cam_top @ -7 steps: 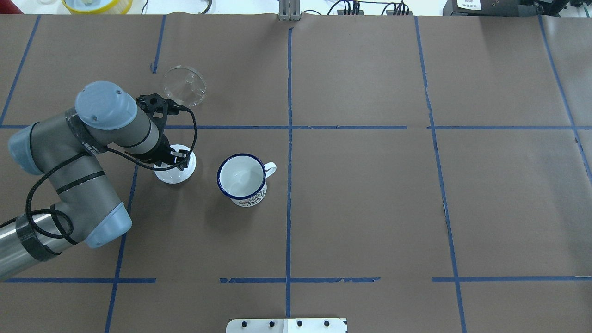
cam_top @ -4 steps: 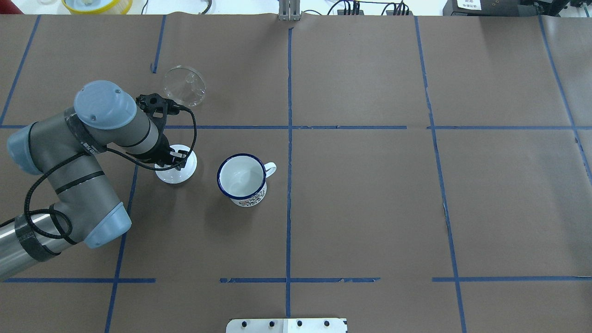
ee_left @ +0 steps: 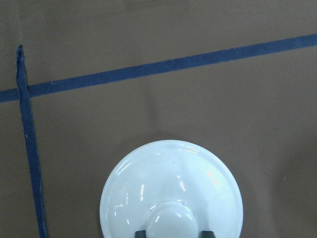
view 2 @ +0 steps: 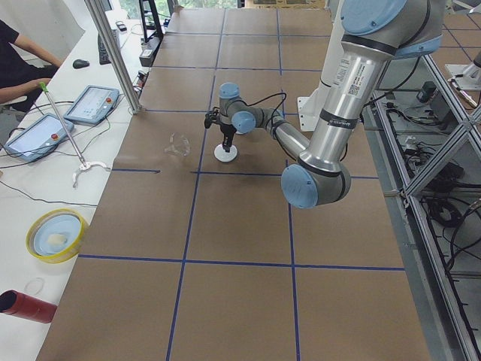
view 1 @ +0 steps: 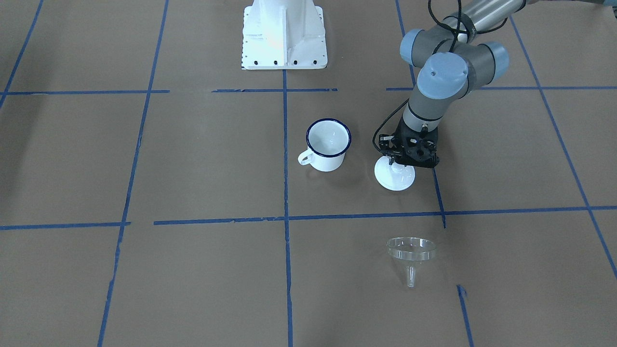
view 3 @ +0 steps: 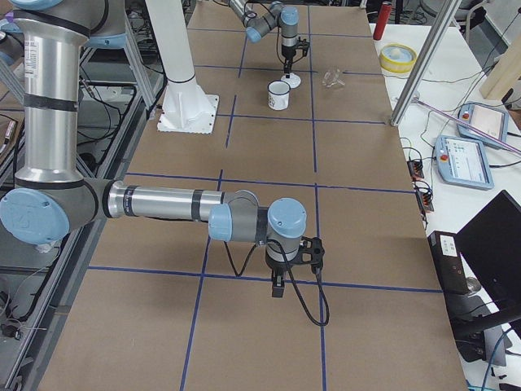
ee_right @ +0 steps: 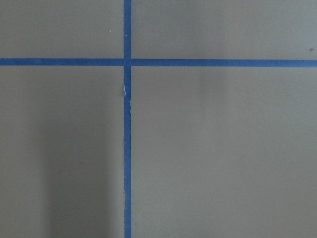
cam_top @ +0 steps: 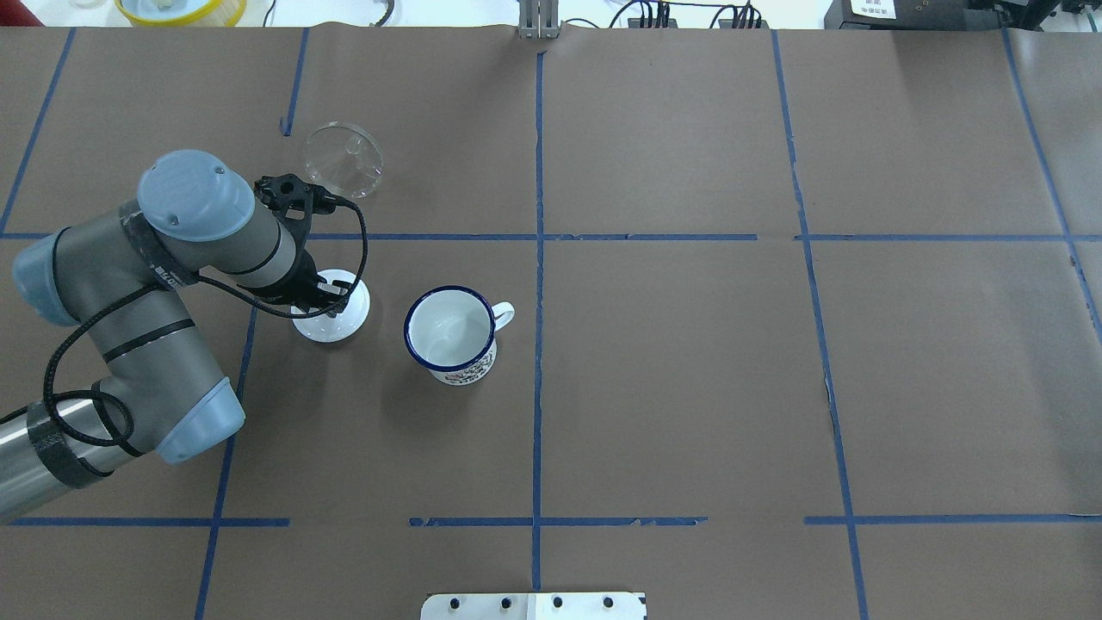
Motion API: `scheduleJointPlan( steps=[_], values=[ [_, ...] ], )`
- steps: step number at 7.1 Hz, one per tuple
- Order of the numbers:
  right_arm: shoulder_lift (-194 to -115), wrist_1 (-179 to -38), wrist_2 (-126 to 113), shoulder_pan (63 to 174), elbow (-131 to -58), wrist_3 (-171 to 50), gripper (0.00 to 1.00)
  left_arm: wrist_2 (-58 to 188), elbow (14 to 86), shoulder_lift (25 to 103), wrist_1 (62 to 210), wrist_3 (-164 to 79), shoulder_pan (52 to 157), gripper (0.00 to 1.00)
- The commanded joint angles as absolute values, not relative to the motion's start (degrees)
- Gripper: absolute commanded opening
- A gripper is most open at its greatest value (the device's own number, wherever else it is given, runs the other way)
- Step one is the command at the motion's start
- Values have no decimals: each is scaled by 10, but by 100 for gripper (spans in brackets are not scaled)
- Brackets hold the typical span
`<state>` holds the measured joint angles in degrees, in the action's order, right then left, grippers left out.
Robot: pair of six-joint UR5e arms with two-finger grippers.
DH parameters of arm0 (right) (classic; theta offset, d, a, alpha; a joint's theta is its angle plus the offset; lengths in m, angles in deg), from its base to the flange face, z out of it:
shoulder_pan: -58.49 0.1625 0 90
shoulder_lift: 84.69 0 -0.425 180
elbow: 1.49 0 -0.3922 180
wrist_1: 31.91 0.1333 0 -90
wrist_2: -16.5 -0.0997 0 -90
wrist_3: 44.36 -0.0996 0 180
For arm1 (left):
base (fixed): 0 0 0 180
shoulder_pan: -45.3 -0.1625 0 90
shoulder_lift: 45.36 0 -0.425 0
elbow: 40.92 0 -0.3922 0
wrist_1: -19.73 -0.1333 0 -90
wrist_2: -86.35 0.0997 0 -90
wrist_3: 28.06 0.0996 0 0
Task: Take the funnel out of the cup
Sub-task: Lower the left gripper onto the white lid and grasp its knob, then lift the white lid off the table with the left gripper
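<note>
The left gripper [view 1: 404, 162] stands upright over the white lid [view 1: 395, 177]. In the wrist view its two dark fingertips [ee_left: 140, 233] sit close on both sides of the lid's knob [ee_left: 172, 221], but it is not yet closed on the knob. The lid is between the cup [cam_top: 450, 334] and a blue tape line [cam_top: 245, 344], just beside the line. A strip of bare brown paper [cam_top: 689, 387] separates the lid from the cup; they do not touch.

The funnel [cam_top: 343, 159] is out of the cup. It lies on the paper beyond the cross tape line, well apart from the cup and nearer to the far edge of the table, with its spout toward the operators' side. The cup stands upright, its handle [cam_top: 504, 314] pointing to the middle tape line, and wide paper stretches to its right.

The right gripper [view 3: 279, 281] hangs over the paper near a tape crossing, well apart from all these things; I cannot tell how far it is open.

The cup has a dark printed pattern low on its wall, not readable. A label on the near arm [view 2: 347, 71] is too small to read.
</note>
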<state>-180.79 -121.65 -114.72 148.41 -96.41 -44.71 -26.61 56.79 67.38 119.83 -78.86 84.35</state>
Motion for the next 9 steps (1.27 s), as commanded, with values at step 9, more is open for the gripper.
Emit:
scheduleJointPlan(
  steps=[9],
  values=[
    [-1808,-1216,-1147,1484,-964,-447,100,-265,559,685,1202,-789,854,47]
  ],
)
